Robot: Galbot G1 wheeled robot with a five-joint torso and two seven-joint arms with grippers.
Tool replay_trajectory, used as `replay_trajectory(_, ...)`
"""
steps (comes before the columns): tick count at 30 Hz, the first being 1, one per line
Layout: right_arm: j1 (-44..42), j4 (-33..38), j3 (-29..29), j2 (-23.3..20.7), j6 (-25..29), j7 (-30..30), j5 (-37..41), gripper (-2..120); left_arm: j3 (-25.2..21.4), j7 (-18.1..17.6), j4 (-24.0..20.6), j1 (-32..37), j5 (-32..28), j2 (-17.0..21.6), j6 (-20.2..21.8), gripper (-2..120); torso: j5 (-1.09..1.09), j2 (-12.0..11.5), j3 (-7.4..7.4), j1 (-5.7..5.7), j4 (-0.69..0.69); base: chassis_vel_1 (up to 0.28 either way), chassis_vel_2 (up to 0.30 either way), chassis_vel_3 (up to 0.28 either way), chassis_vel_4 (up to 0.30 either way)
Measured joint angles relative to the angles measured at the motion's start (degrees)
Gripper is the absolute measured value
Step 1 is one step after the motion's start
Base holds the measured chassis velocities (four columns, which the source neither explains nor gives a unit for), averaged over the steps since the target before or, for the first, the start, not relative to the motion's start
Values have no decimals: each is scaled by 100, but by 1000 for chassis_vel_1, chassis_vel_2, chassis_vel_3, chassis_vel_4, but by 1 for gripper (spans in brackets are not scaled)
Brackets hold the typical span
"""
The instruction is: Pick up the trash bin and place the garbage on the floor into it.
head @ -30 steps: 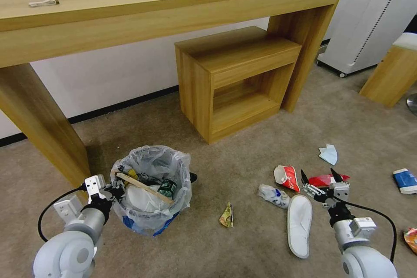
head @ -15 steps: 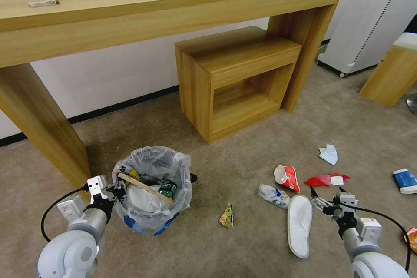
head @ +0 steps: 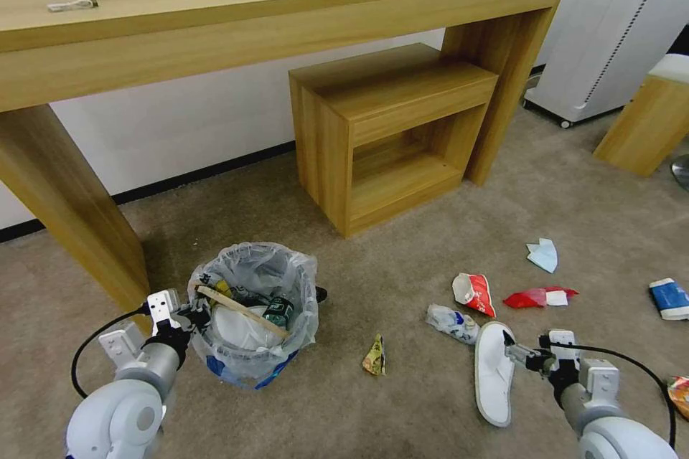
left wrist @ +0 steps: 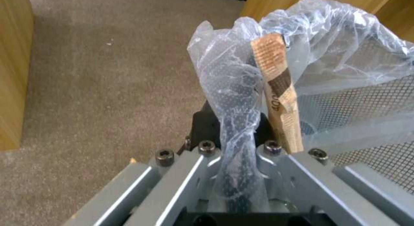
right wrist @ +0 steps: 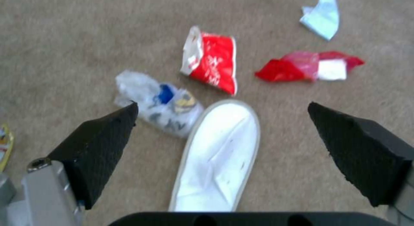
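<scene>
right wrist view: the right gripper (right wrist: 222,112) hangs over the carpet with its two black wedge-shaped fingers (right wrist: 103,145) spread wide apart and nothing between them.
under the right gripper: a flat white fabric slipper (right wrist: 218,158) lies on the carpet between the two fingers, not touched by either.
near the slipper: a crumpled whitish plastic bag with blue and yellow print lies just beside the slipper's toe; a red and white wrapper (right wrist: 211,62) lies beyond it; a crumpled red wrapper with a white patch (right wrist: 308,65) and a folded light-blue mask (right wrist: 323,17) lie farther off.
left wrist view: the left gripper (left wrist: 235,148) is pressed together on the rim of the small round black wire-mesh trash bin lined with a clear plastic bag (left wrist: 371,99), pinching mesh and bag film between its jaws.
bin contents: a flat wooden stick (head: 240,308) lies across the opening, on top of something white and a dark green can.
bin place, head view: the trash bin (head: 251,366) is on the left of the carpet beside the leg of a long light-wood table (head: 287,7).
elsewhere on the floor: a small yellow-green wrapper (head: 375,356) lies between bin and slipper; a blue and white flat box (head: 669,298) lies far right.
</scene>
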Motion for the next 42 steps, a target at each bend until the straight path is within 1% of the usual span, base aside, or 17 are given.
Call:
replay_trajectory(1, 12, 7, -51, -4, -104, 44, 62, 100, -3, 1, 0, -1, 0, 13, -1, 2, 0, 0, 0, 0, 0, 0, 0, 0, 0)
replay_trajectory(6, 66, -50, -162, 10, -200, 108, 128, 100, -14, 1, 0, -8, -6, 17, -2, 2, 0, 0, 0, 0, 0, 0, 0, 0, 0)
replay_trajectory(12, 235, -240, -338, 134, -332, 156, 172, 100, -38, 1, 0, 4, -7, 16, -25, 2, 0, 0, 0, 0, 0, 0, 0, 0, 0)
replay_trajectory(22, 632, -767, -446, 288, -313, 183, 227, 100, -110, 1, -3, 22, -26, 29, -27, 2, 0, 0, 0, 0, 0, 0, 0, 0, 0)
replay_trajectory(25, 845, -1009, -493, 389, -269, 201, 239, 100, -116, -12, 6, 12, -31, 23, -28, 2, 1, 0, 0, 0, 0, 0, 0, 0, 0)
replay_trajectory(28, 916, -1084, -505, 429, -262, 220, 240, 100, -128, -13, 12, 7, -37, 22, -28, 2, 0, 0, 0, 0, 0, 0, 0, 0, 0)
replay_trajectory(29, 1005, -1171, -517, 505, -265, 249, 249, 100, -144, -13, 23, 5, -42, 21, -28, 2, 0, 0, 0, 0, 0, 0, 0, 0, 0)
replay_trajectory(34, 1139, -1408, -540, 683, -222, 231, 197, 100, -157, -12, 66, -6, -45, 17, -50, 2, 0, 0, 0, 0, 0, 0, 0, 0, 0)
replay_trajectory(42, 1258, -1661, -558, 841, -144, 188, 108, 100, -164, -11, 103, -33, -61, 26, -52, 2, 0, 0, 0, 0, 0, 0, 0, 0, 0)
